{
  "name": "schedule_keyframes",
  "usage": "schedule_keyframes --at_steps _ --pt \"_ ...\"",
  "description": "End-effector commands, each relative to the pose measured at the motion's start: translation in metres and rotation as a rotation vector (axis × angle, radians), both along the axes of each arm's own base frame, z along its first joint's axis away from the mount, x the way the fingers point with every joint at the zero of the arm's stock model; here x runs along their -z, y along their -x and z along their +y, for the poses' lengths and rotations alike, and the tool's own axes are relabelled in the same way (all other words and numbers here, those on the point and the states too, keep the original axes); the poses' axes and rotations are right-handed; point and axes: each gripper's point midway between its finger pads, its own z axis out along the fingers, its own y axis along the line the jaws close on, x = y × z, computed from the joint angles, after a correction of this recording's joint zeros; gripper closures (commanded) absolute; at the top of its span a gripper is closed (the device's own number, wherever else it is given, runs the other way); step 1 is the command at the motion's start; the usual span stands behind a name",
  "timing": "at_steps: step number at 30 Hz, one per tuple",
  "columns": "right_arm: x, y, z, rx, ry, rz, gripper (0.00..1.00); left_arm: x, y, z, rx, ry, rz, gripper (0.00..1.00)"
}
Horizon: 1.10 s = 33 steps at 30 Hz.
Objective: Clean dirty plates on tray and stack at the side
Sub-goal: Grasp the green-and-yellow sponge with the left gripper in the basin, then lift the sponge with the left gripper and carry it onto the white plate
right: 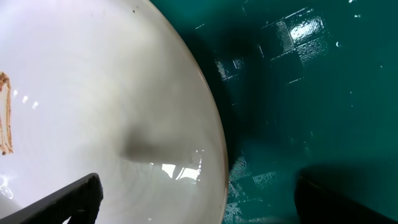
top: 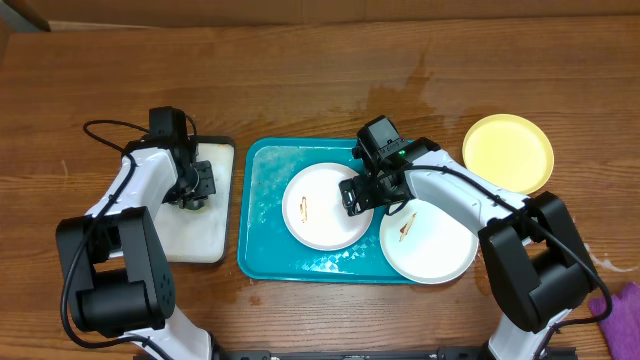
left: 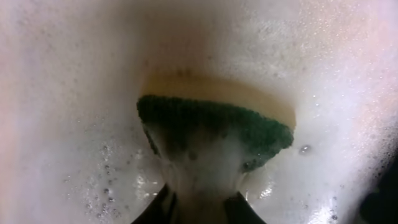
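Pinching green scrub sponge [left: 211, 130], left pincer [left: 199, 210] narrow, sunk in white bubbly foam [left: 62, 93] on small white tray [top: 205, 245]. Right pincer [right: 199, 202] wide, straddling rim of glossy round white plate [right: 93, 93], orange smear on it. Wet teal tray [right: 298, 93] beneath pincer. Second white plate [top: 430, 245] just beside it, arm-base side. Yellow plate [top: 507, 152] well apart to its right, off tray, on brown wood-grain worktop [top: 300, 80].

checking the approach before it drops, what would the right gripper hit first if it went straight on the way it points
Probably the rim of the white plate, which lies between the open fingers of the right gripper. One finger is over the teal tray. Depth is unclear.
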Motion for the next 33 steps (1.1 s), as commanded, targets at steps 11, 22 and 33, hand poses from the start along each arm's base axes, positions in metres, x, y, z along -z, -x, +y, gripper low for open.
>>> schedule_keyframes --at_steps 11,22,33 --pt "-0.015 -0.019 -0.013 0.113 0.048 -0.059 0.00 0.002 0.004 -0.002 -0.008 0.009 0.013 0.82" --pt "-0.006 -0.011 -0.007 0.206 0.002 -0.015 0.67 0.002 0.002 -0.002 -0.012 0.008 0.003 0.96" --pt "-0.008 -0.027 0.001 0.212 -0.047 -0.082 0.96 -0.012 -0.009 -0.001 -0.037 0.009 -0.022 0.96"
